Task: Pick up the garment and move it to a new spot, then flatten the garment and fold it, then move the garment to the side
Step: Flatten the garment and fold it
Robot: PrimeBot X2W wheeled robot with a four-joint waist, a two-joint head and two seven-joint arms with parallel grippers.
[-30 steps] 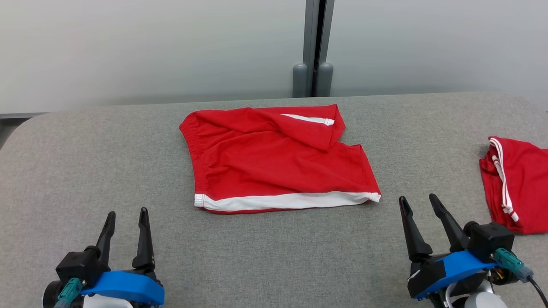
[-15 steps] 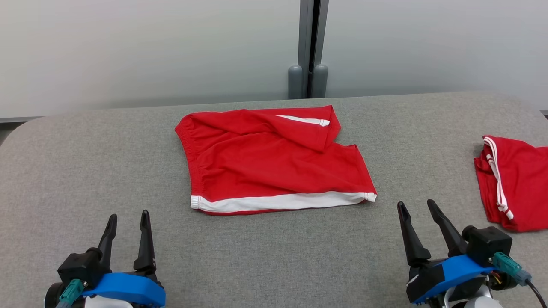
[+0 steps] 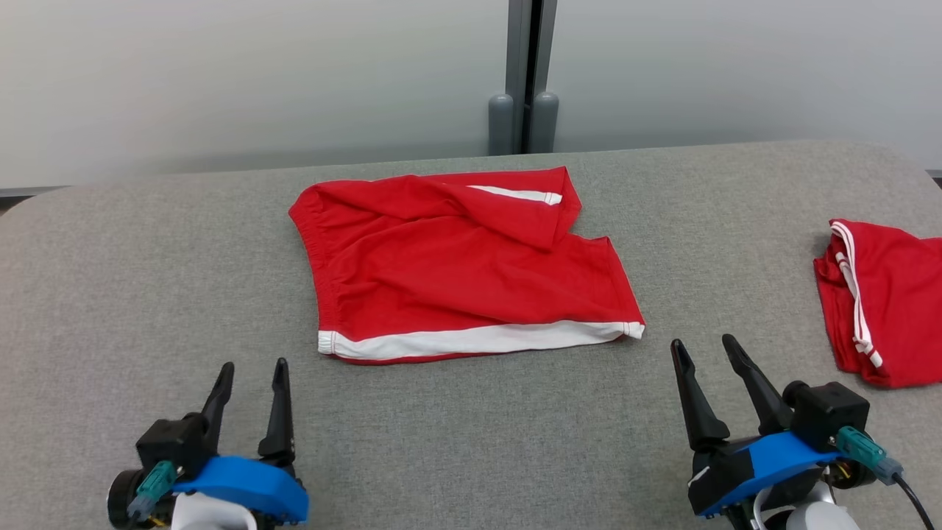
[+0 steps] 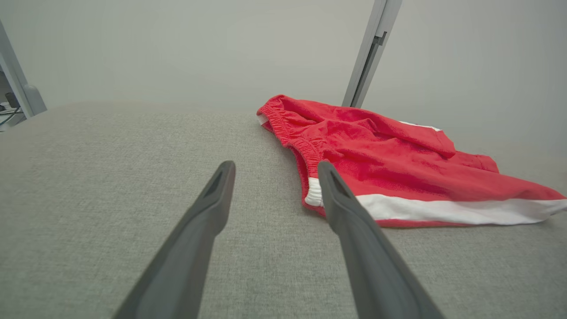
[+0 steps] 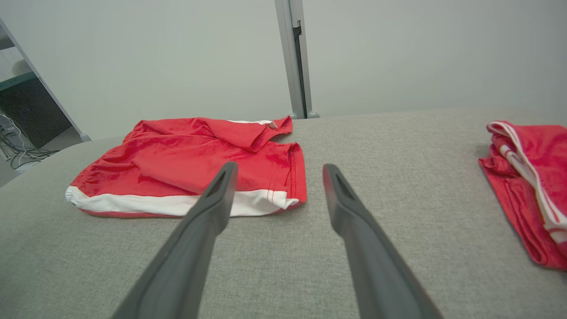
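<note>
Wide apart and empty on the left gripper point(image 3: 254, 364), above the table point(image 3: 110, 294), fingers aimed toward the waistband corner of the shorts point(image 3: 456, 272), clear of it. Same on the right gripper point(image 3: 702, 341): spread full, gripping nothing, just short of the white-banded hem corner. Beyond and between both, at mid-table: the red shorts, white band along the near edge, far leg flipped back over itself. Well off to the right, a second garment point(image 3: 890, 294), red, folded. Behind, a grey post point(image 3: 524, 73) against a pale wall point(image 3: 221, 73).
</note>
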